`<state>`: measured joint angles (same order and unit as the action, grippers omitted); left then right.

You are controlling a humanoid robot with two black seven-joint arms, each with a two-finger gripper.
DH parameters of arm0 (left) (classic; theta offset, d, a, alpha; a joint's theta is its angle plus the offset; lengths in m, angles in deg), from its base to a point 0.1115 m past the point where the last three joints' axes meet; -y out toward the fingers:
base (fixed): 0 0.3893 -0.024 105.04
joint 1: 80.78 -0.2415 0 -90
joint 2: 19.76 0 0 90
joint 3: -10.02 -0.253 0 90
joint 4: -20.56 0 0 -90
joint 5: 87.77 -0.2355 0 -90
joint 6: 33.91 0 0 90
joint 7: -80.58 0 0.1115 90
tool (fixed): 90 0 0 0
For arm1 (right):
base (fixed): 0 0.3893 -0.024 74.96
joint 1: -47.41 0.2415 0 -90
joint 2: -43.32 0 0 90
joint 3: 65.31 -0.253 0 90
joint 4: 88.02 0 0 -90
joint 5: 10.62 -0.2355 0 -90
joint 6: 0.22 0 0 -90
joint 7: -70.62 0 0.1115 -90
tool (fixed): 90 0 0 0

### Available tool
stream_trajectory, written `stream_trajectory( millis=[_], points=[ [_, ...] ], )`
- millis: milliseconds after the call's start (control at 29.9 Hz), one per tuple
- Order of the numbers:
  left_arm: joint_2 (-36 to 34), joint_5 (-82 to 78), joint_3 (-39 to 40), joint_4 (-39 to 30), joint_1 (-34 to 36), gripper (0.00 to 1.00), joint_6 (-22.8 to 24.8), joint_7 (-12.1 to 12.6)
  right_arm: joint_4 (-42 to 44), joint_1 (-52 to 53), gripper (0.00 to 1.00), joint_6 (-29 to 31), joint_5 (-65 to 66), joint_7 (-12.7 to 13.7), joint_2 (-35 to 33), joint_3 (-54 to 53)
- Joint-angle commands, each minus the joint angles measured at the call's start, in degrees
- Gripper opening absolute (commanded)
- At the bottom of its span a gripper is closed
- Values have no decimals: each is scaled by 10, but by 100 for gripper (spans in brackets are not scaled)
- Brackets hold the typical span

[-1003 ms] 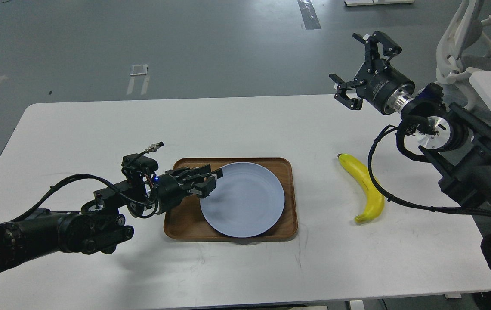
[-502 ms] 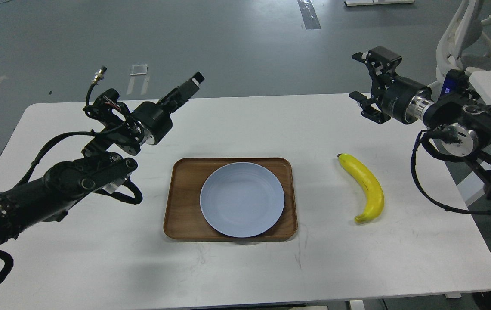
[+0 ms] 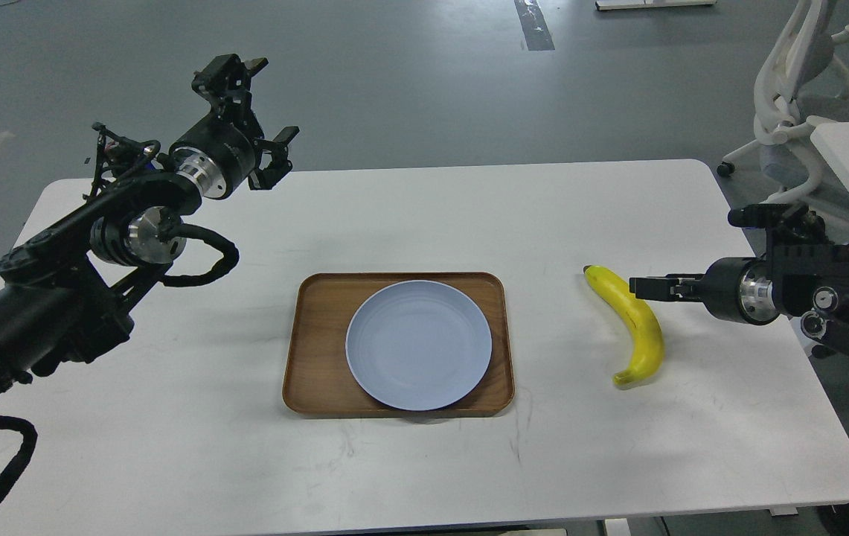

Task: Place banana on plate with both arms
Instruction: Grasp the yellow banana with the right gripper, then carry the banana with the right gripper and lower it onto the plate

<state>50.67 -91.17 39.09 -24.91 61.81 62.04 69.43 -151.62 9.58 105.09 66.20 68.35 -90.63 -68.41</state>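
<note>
Banana not yet picked up; placing step has hardly begun.

Banana [image 3: 634, 325] lies on the white table [image 3: 617, 461], well to the right of the plate [image 3: 419, 345], which sits bare in the wooden tray [image 3: 312, 365]. Right gripper [image 3: 644, 286] reaches in from the right, slanting steeply down, its tips still well above the height of the fruit; seen edge-on, so I cannot tell how far its jaws are parted, and it does not appear to hold anything. Left gripper [image 3: 260, 104] hangs high at the far left with its 2 fingers spread wide and empty. Grasp, carry and release all remain.
</note>
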Motion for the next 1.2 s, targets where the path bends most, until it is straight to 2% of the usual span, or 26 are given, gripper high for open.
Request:
stream_trajectory(
  millis=[0, 134, 201, 234, 267, 334, 368, 401, 468, 635, 702, 736, 769, 836, 903, 1170],
  points=[
    [0, 1, 1, 1, -6, 98, 1, -8, 13, -1, 93, 0, 4, 1, 24, 19],
    [-4, 0, 1, 1, -9, 98, 1, -9, 36, 1, 89, -1, 7, 0, 40, 39],
    [-6, 0, 1, 0, -9, 98, 1, -10, 36, 1, 84, -3, 7, 0, 45, 45],
    [-11, 0, 0, 1, -9, 98, 1, -11, 36, 1, 74, -5, 7, 0, 48, 46],
    [-13, -2, 0, 0, -9, 98, 1, -13, 36, 0, 53, -5, 8, 0, 53, 48],
    [-14, -6, -1, 0, -9, 98, 2, -15, 36, 2, 26, -5, 17, -1, 58, 53],
    [-15, -6, -2, 1, -9, 98, 1, -17, 37, 6, 7, -6, 36, -7, 59, 60],
    [-15, -6, -2, 1, -9, 98, 1, -17, 37, 9, 4, -8, 42, -12, 60, 63],
    [-16, -8, -2, 1, -10, 98, 1, -18, 37, 19, 3, -26, 52, -33, 61, 67],
    [-15, -9, -4, 1, -14, 98, 1, -18, 35, 34, 1, -41, 53, -36, 76, 67],
    [-15, -9, -4, 1, -14, 98, 1, -18, 29, 58, 0, -45, 51, -48, 79, 66],
    [-15, -9, -4, 1, -14, 98, 1, -18, 23, 77, 0, -48, 53, -66, 87, 67],
    [-15, -9, -4, 1, -14, 98, 1, -18, 22, 77, 0, -49, 53, -66, 87, 67],
    [-15, -9, -4, 1, -14, 98, 1, -18, 0, 114, 0, -53, 54, -107, 100, 74],
    [-15, -9, -4, 1, -14, 98, 1, -18, -14, 145, 0, -56, 54, -127, 107, 94],
    [-16, -9, -4, 1, -14, 98, 0, -18, -16, 192, 0, -70, 55, -134, 195, 170]
  ],
)
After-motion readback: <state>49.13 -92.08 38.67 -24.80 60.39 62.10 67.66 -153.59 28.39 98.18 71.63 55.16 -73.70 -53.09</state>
